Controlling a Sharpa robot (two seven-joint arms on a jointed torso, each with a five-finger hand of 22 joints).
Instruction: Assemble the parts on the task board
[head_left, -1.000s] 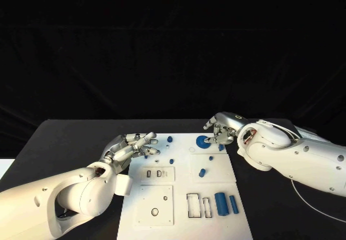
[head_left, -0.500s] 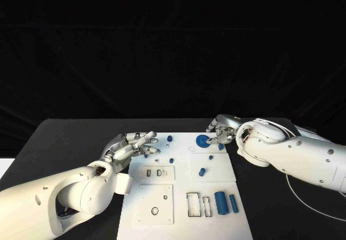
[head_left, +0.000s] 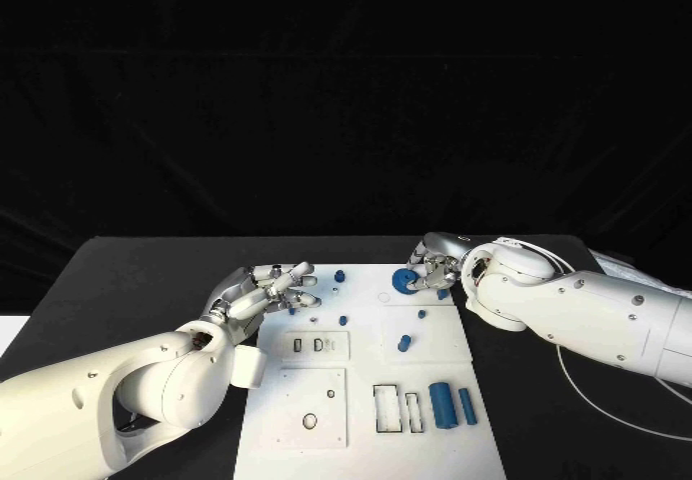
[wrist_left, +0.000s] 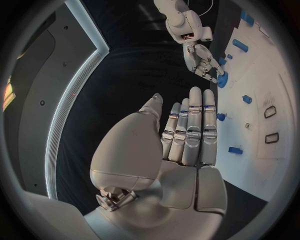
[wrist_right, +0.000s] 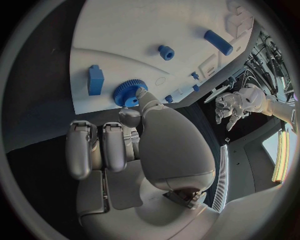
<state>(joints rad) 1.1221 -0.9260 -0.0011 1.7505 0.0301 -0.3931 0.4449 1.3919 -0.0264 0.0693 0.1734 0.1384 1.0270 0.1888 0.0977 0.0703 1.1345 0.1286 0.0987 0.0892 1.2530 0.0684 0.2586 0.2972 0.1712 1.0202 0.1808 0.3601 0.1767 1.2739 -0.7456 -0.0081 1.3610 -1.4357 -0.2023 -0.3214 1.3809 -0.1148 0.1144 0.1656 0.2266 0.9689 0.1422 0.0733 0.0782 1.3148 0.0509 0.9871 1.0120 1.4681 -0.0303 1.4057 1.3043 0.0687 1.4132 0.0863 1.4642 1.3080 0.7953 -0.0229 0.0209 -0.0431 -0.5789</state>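
The white task board (head_left: 361, 375) lies mid-table. At its far edge sits a blue gear (head_left: 405, 281), also seen as the blue gear (wrist_right: 127, 93). My right hand (head_left: 434, 265) is curled over the gear. In the right wrist view its thumb and a fingertip (wrist_right: 140, 96) pinch the gear's rim, while the gear looks flat on the board. A blue block (wrist_right: 95, 80) lies just beside the gear. My left hand (head_left: 268, 290) hovers over the board's far left corner, fingers straight and apart, holding nothing. The left wrist view shows that left hand (wrist_left: 187, 145) with the right hand (wrist_left: 203, 62) beyond it.
Two blue cylinders (head_left: 453, 406) lie near the board's front right, beside empty rectangular slots (head_left: 389, 410). A short blue piece (head_left: 404, 344) and small blue pegs (head_left: 343, 321) are spread over the board's middle. A white cable (head_left: 594, 392) runs along the table's right side.
My right arm was already reaching in from the right and the hand has barely moved at the gear. The gear and my left hand have stayed put.
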